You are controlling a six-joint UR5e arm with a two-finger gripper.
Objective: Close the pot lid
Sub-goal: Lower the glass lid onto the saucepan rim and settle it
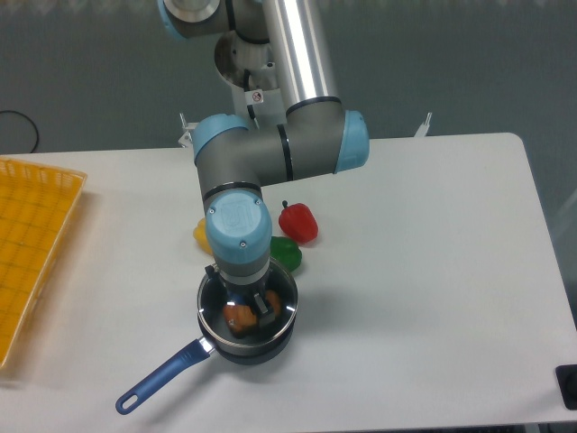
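Over the dark pot (248,347) with blue handle, glass lid (245,311) sits, orange item seemingly inside; gripper (248,305) grip state cannot be told

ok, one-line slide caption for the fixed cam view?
UR5e end effector positioned over the lid on the blue-handled pot, peppers behind.

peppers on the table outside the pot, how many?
3. Red pepper behind the pot, green pepper just in front of it by the pot's rim, yellow pepper left, mostly hidden by the arm. More could be hidden behind the arm.
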